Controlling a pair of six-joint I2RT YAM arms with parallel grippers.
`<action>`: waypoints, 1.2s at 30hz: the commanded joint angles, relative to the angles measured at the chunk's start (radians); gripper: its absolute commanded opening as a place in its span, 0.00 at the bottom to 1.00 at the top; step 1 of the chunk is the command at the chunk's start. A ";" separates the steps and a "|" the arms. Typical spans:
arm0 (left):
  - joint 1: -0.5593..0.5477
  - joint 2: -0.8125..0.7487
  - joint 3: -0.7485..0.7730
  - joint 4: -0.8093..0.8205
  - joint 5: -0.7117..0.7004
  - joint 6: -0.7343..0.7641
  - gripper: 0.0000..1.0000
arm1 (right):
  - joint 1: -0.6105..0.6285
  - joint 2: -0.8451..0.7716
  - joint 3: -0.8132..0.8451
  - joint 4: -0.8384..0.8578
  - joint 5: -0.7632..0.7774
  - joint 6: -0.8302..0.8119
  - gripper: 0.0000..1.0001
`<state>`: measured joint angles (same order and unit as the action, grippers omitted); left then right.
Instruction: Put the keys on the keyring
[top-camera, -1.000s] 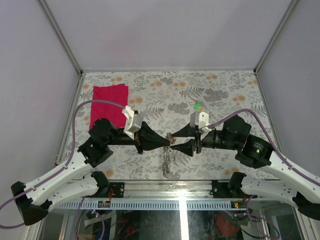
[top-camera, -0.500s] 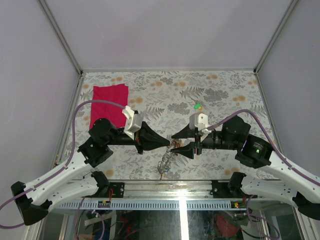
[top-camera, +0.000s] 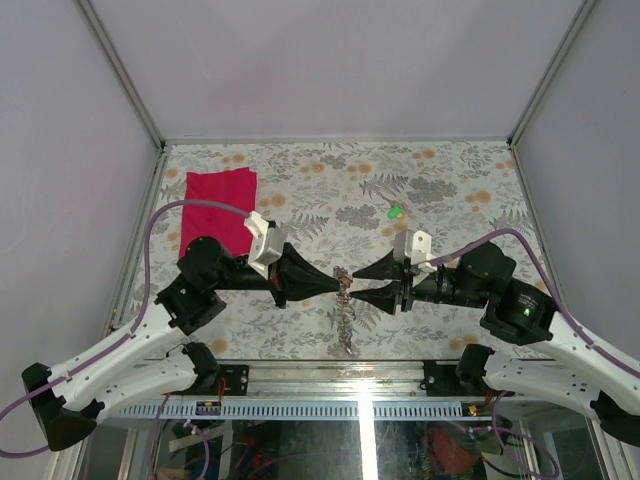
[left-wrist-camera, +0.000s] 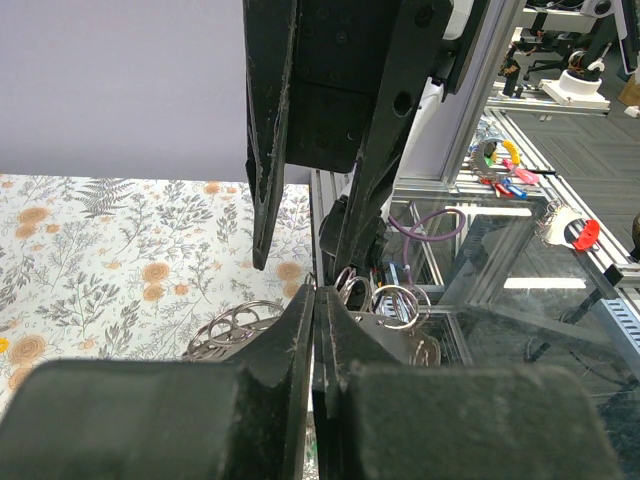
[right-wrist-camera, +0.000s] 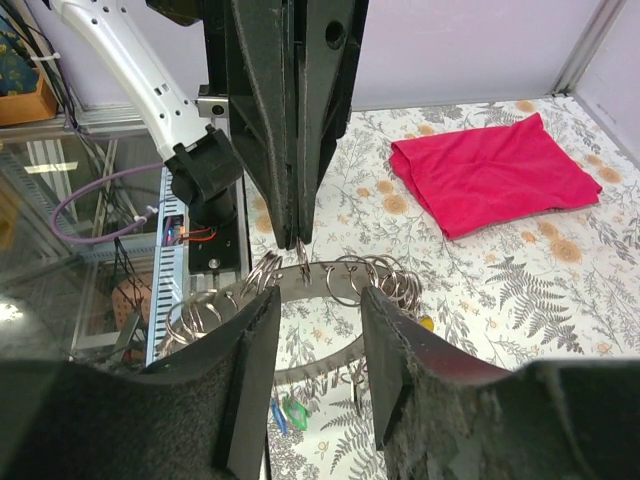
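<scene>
The keyring (top-camera: 345, 312), a flat grey metal band fringed with small split rings, hangs above the table's front edge. My left gripper (top-camera: 338, 283) is shut on its upper rim, and in the right wrist view its tips (right-wrist-camera: 300, 240) pinch the band (right-wrist-camera: 335, 275). My right gripper (top-camera: 360, 283) faces it from the right, open, with its fingers (right-wrist-camera: 250, 330) just short of the ring and nothing clamped. Keys with green and blue heads (right-wrist-camera: 297, 410) dangle from the lower rim. One green-headed key (top-camera: 396, 212) lies on the floral cloth behind the right gripper.
A folded red cloth (top-camera: 220, 205) lies at the back left of the table. The metal rail of the table's front edge (top-camera: 350, 365) runs just below the hanging ring. Pale walls close in the left, right and back sides.
The right gripper has drawn back slightly to the right and its jaws have narrowed a little. The hanging keyring has swung from left back under the left gripper's tip. The left arm has stayed put.
</scene>
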<state>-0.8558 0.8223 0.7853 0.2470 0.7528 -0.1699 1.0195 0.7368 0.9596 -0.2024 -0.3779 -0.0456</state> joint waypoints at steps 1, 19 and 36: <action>0.001 -0.023 0.037 0.074 -0.006 0.000 0.00 | 0.005 0.002 0.001 0.077 0.029 0.010 0.43; 0.000 -0.023 0.034 0.068 -0.018 0.003 0.00 | 0.005 -0.061 0.017 0.025 0.152 0.027 0.36; 0.001 -0.024 0.042 0.055 -0.024 0.013 0.00 | 0.005 0.015 0.037 -0.028 0.000 0.065 0.37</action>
<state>-0.8558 0.8177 0.7853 0.2459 0.7513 -0.1696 1.0195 0.7441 0.9752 -0.2653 -0.3290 -0.0036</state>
